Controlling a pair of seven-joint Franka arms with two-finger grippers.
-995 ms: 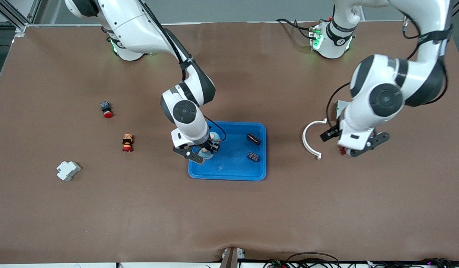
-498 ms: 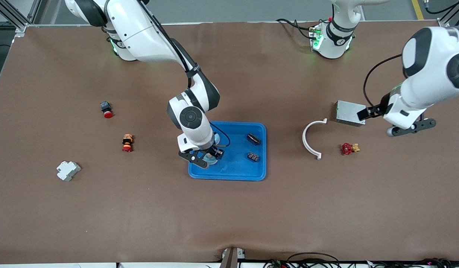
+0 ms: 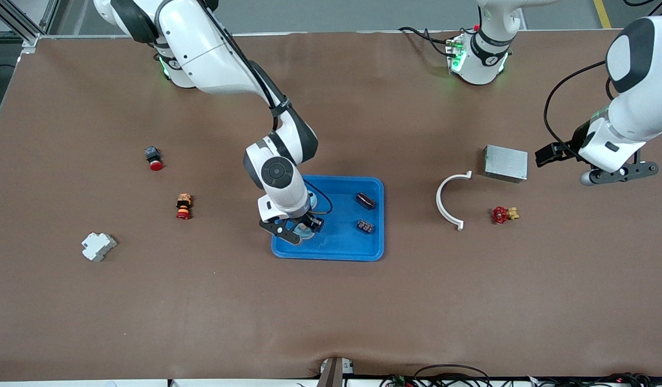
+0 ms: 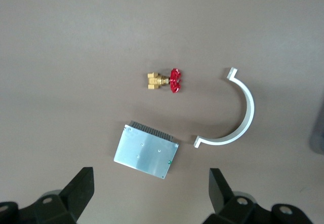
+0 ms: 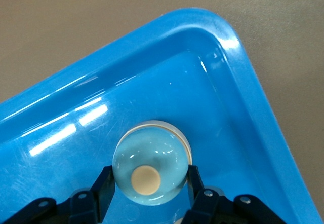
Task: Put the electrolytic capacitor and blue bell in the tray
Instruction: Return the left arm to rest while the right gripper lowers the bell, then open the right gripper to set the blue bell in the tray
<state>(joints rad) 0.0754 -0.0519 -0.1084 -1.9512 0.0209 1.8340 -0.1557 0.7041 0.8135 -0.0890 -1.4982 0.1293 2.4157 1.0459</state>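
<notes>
Blue bell [image 5: 151, 163] gripped inside the tray [image 3: 342, 247]

The right gripper [image 3: 294, 230] is clamped on the bell; the left gripper [image 4: 152, 196] is held wide apart over bare table.

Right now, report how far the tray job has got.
Not quite done: a dark cylinder, likely the electrolytic capacitor, lies in the tray, with another small dark part beside it. In hand: the right gripper is shut on the blue bell, low over the tray floor. Left: let go and pull out. The left gripper is open to the right of the metal box.
</notes>
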